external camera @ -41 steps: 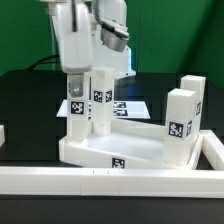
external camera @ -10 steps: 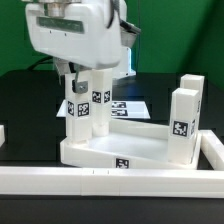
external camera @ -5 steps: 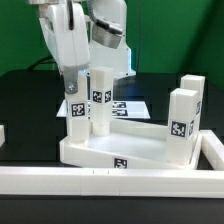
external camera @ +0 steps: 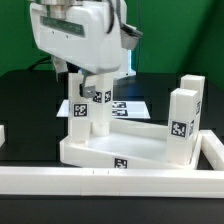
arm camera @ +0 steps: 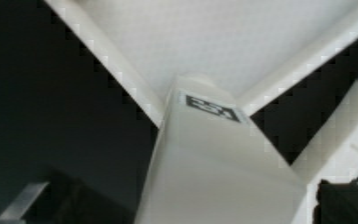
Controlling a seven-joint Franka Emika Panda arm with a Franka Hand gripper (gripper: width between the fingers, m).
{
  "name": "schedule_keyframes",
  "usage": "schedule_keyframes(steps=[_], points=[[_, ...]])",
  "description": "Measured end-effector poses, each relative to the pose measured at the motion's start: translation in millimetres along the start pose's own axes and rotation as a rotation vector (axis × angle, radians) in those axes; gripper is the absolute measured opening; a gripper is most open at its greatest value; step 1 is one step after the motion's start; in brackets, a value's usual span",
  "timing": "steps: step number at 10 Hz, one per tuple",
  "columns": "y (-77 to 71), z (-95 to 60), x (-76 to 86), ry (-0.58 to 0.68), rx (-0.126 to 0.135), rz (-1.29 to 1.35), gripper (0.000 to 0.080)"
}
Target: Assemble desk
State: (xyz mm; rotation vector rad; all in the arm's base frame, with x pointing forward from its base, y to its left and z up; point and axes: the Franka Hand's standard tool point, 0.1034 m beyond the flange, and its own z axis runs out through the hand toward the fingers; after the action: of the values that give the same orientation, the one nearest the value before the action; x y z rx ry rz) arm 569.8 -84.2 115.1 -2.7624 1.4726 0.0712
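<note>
A: While the gripper (external camera: 80, 88) is hanging over the near-left corner of the desk slab (external camera: 120, 150), which step are we looking at?

B: Leg-fitting, I reckon. Four legs are standing on the slab in the ext. view: one under the gripper at approx 9 o'clock from slab centre (external camera: 79, 118), a second just beside it toward 10 o'clock (external camera: 100, 110), and two at the 3 o'clock end (external camera: 180, 122), the far one (external camera: 193, 95) peeking out behind.

A: Is it gripping that left leg?

B: Doesn't look like it. Fingers are sitting either side of the leg top and spread wide, so I'm reading it as let go, jaws apart. The wrist view is showing the leg's tagged side face (arm camera: 211, 108) right below the cam, with one dark finger (arm camera: 19, 205) standing off to each side, not pressing on it.

A: Next move?

B: Judging from this alone: prob. turning further around the leg at the same height and closing on it again, then checking whether it's fully seated. Can't tell seating from here; the base is hidden by the slab's rim.

A: Containers?

B: None as such. The raised rim is making the slab act like a tray, and only the legs are standing in it. The white border rail (external camera: 110, 182) is running along 6 o'clock, nothing on it.
</note>
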Motion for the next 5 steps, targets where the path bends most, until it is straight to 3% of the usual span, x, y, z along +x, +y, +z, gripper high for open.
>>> schedule_keyframes(steps=[5], points=[[-6.9,2.6,-9.0,0.002,-0.005,-0.553,0.0649]])
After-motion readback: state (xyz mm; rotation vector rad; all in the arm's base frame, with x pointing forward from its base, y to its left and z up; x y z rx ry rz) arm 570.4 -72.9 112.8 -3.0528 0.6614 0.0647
